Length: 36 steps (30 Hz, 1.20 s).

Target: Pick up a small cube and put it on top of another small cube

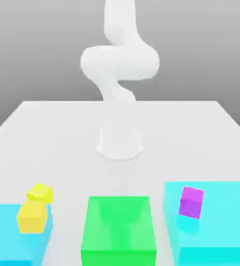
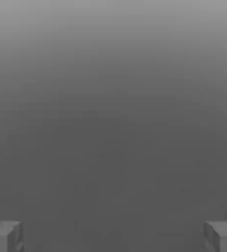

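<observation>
The gripper stands wide open and holds nothing: in the hand view its two grey, square-ended fingertips sit far apart at opposite edges of the picture, with only plain grey ground between them.

In the exterior view the white arm rises smooth and rounded from a flared base in the middle of a pale, matte table. The gripper's place against the blocks cannot be told, so the blocks are placed from the arm. Around the base the table is bare up to its far and side edges.

All the blocks lie well apart from the base, along the table's near edge. The small cube, lemon-yellow and flat-faced, sits toward the exterior view's left, tilted, just beside a deeper golden-yellow small cube that rests on a large cyan block. A large green block stands straight in front of the base, with strips of bare table on either side. On the exterior view's right a second large cyan block carries a purple small cube.
</observation>
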Available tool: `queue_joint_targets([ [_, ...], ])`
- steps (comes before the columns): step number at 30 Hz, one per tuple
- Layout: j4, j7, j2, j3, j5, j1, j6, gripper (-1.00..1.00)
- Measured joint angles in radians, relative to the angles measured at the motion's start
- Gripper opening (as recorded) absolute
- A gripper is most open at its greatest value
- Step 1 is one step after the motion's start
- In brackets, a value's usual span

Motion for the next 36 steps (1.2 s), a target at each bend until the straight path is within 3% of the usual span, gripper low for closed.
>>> queue_joint_targets([
  [9,-0.21,-0.066,0.338,-0.148,-0.07,-0.129,0.223,0.0],
  [15,-0.346,-0.148,0.556,-0.263,-0.059,-0.199,0.369,0.0],
  [20,-0.448,-0.291,0.744,-0.311,0.061,-0.274,0.491,0.0],
  [26,-0.421,-0.467,0.965,-0.119,0.289,-0.418,0.659,0.0],
  [27,-0.414,-0.48,0.997,-0.084,0.306,-0.448,0.685,-1.0],
  [33,-0.411,-0.488,1.013,-0.068,0.316,-0.462,0.697,-1.0],
  [36,-0.425,-0.45,0.951,-0.125,0.268,-0.416,0.647,-1.0],
])
